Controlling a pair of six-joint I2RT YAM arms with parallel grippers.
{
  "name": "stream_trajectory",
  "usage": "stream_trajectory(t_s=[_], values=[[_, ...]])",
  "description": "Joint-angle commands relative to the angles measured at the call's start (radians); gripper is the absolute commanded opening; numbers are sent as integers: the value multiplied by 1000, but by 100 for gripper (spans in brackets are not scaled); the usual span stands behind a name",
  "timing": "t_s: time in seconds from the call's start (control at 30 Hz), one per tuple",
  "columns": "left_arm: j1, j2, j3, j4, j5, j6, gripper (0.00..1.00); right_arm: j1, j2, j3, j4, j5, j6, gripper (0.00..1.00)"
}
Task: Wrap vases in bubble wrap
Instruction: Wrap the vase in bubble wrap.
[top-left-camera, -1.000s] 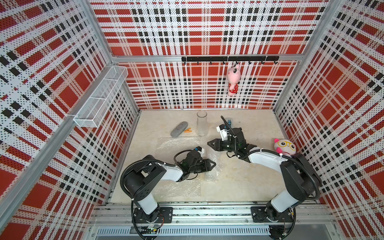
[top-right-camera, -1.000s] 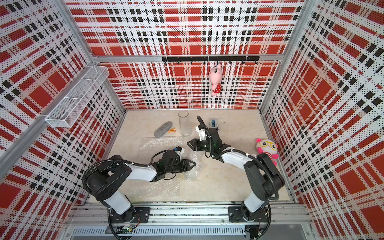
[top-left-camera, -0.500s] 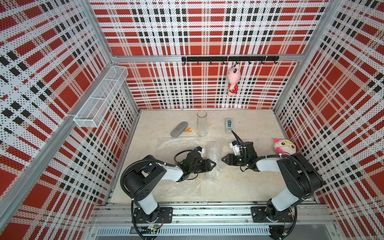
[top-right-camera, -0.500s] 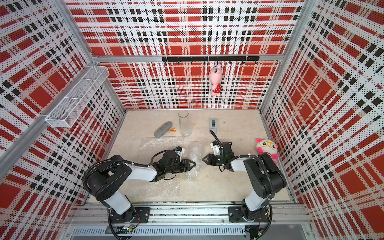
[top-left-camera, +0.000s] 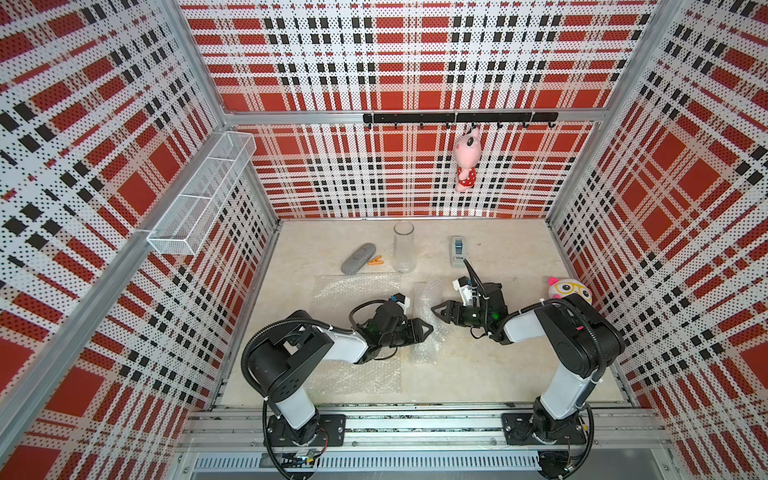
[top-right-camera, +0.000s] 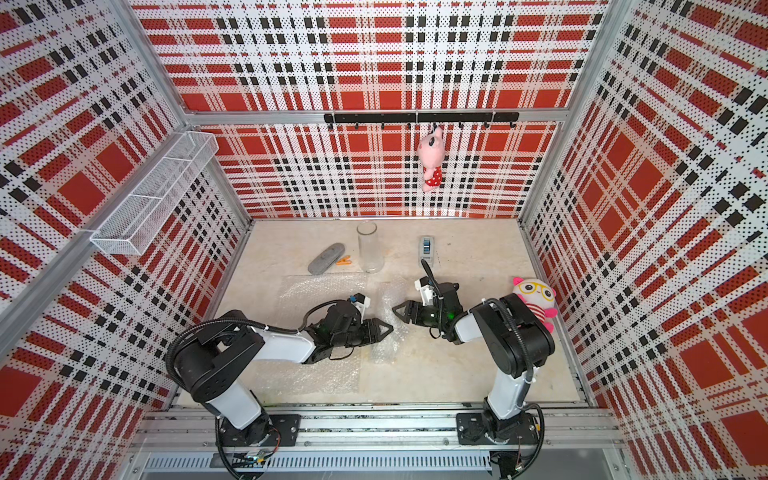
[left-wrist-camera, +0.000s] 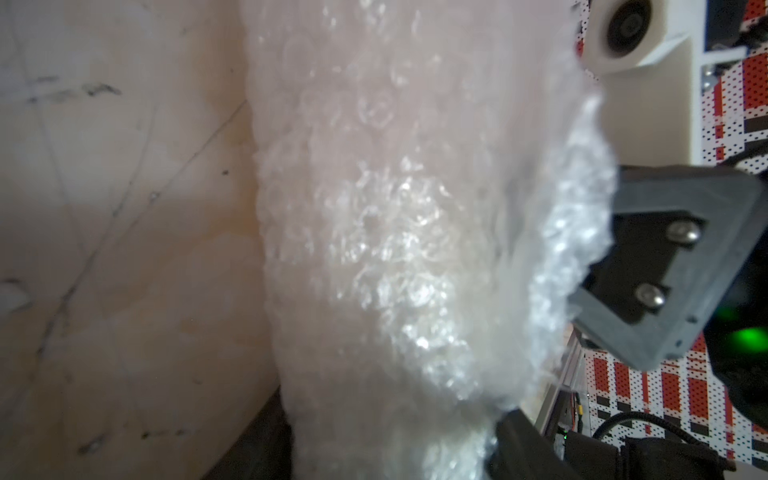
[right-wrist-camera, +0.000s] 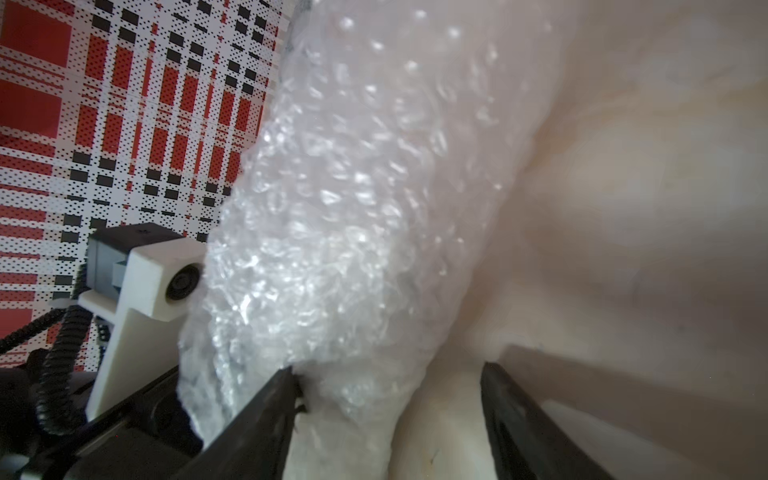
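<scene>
Both top views: beige tabletop (top-left-camera: 519, 361), plaid walls (top-right-camera: 374, 62).

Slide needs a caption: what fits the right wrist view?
Right gripper open at the bubble-wrap roll, left wrist camera behind.

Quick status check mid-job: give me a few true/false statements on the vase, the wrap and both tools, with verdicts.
1. The clear glass vase stands upright and unwrapped near the back of the table. True.
2. The right tool is clamped on the wrapped bundle. False: its jaws stand wide apart at the bundle's side.
3. The left tool grips the wrapped bundle. True.
4. The grey oval case lies on the flat bubble wrap sheet. False: it lies on bare table behind the sheet.
</scene>
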Motion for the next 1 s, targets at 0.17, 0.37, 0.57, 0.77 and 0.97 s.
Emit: stream_trajectory(t_s=[0.17,0.37,0.57,0.77,0.97], values=[[-40,28,30,-21,93,102,33,91,44,27,-7,34,30,81],[-50,28,36,-21,107,119,33,113,66,76,-140,158,5,83],[-38,7,0,-21,105,119,47,118,93,88,-207,265,11,75],[17,-119,-85,-12,82,83,98,126,93,94,-245,287,-2,67],[46,-237,-95,-95,50,100,98,135,78,126,-293,290,-4,68]])
